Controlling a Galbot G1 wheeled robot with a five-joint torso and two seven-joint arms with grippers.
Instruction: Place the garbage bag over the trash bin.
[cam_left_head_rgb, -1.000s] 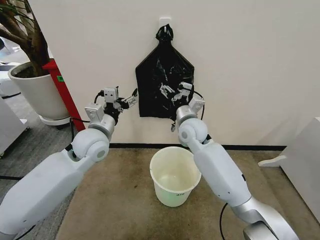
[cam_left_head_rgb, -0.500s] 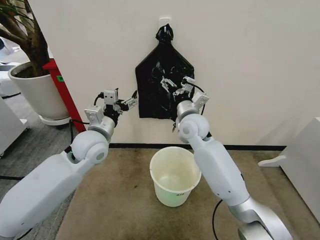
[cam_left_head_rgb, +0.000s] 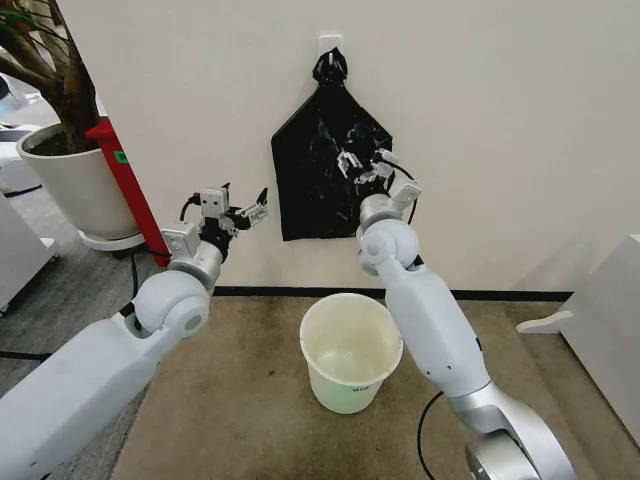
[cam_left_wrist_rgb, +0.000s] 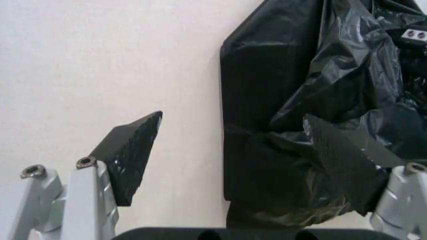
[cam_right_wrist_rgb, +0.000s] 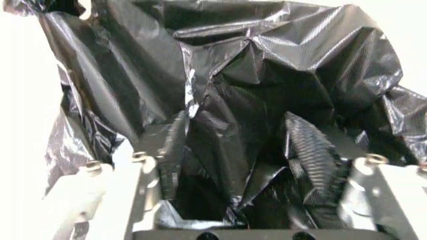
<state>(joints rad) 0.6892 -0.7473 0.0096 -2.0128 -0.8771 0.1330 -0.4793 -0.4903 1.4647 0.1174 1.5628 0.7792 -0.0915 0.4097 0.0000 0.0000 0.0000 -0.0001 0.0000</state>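
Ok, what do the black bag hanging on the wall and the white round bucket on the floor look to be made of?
The black bag looks like thin glossy plastic film: it is crinkled, with sharp creases catching light. The white round bucket looks like smooth moulded plastic with a rolled rim, slightly translucent; likely, not certain.

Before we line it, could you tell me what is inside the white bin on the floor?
Nothing shows inside the bin: a bare, pale wall and bottom. The right arm covers part of its rim, so that edge stays hidden.

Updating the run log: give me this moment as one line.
garbage bag: hanging on wall hook | right hand: closing, against bag | left hand: open, beside bag's edge | trash bin: on floor below, unlined
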